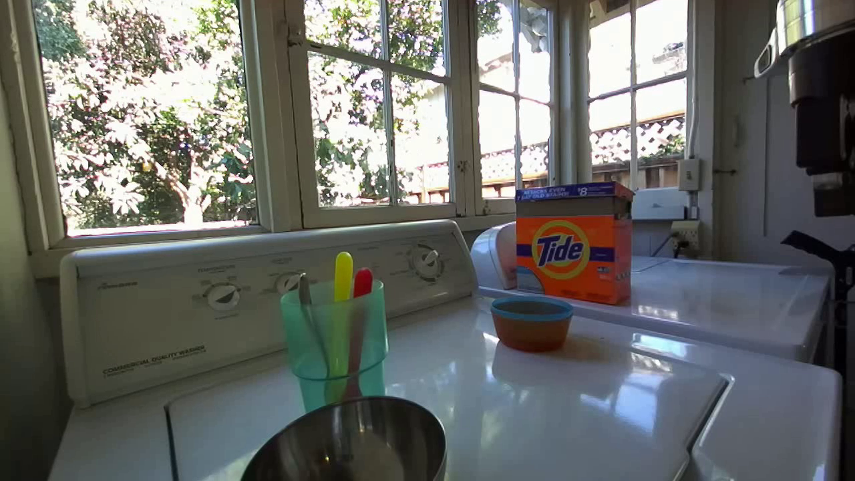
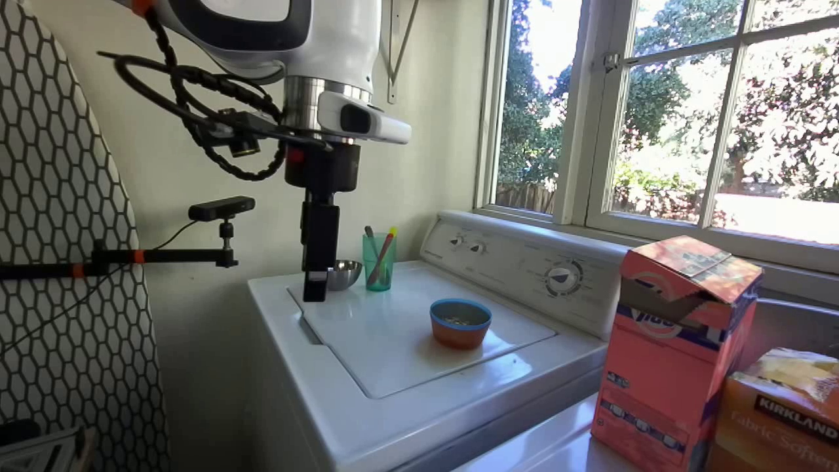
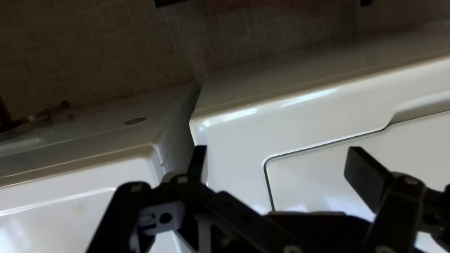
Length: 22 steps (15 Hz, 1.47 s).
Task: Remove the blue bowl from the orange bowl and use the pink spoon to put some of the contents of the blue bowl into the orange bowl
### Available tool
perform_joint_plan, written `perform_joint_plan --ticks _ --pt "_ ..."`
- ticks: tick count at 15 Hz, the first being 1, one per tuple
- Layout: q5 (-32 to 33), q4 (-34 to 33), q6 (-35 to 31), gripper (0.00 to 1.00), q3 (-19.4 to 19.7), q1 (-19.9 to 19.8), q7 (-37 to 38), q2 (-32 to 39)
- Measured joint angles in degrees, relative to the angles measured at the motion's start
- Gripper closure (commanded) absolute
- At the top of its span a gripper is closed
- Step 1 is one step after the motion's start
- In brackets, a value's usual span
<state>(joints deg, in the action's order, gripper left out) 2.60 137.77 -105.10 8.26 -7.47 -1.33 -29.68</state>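
The blue bowl (image 2: 468, 308) sits nested inside the orange bowl (image 2: 457, 337) on the washer lid, its blue rim showing on top. Pale, grainy contents lie in it. Both bowls also show in an exterior view, as the blue rim (image 1: 532, 317) over the orange wall (image 1: 531, 335). The pink spoon (image 1: 362, 284) leans in a green cup, handle up. My gripper (image 3: 277, 147) is open, its fingers wide apart with nothing between them. It hangs high toward the washer's front side, apart from the bowls and cup. Neither bowl nor spoon shows in the wrist view.
The green cup (image 2: 387, 282) also holds a yellow and a grey utensil. Beside it stands a steel bowl (image 2: 344, 275). A Tide box (image 1: 571, 247) and a Kirkland box (image 2: 780, 419) stand on the neighbouring machine. The washer's control panel (image 2: 524, 255) rises along the window.
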Motion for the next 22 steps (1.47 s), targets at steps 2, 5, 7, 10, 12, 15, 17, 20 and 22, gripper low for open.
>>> perform_joint_plan --ticks 2,5,7,10,12,15,17,20,22 --pt "-0.14 0.00 -0.24 0.00 0.00 0.00 0.00 0.00" --pt "-0.74 -0.01 -4.70 0.00 0.07 0.00 0.08 0.85" --pt "-1.13 -0.10 -9.69 0.00 0.14 0.00 0.33 2.91" --pt "-1.74 -1.14 -16.01 0.00 -0.01 0.00 1.48 7.59" --pt "-1.98 -2.48 -19.09 0.00 -0.53 0.02 3.62 10.94" --pt "-2.09 -4.89 -22.67 0.00 -1.87 0.02 9.19 15.33" --pt "-2.23 -6.54 -22.94 0.00 -2.58 0.13 11.38 17.49" --pt "-2.42 -7.48 -22.94 0.00 -2.70 0.19 11.81 18.53" --pt "-2.41 -7.50 -22.94 0.00 -2.70 0.19 11.83 18.54"
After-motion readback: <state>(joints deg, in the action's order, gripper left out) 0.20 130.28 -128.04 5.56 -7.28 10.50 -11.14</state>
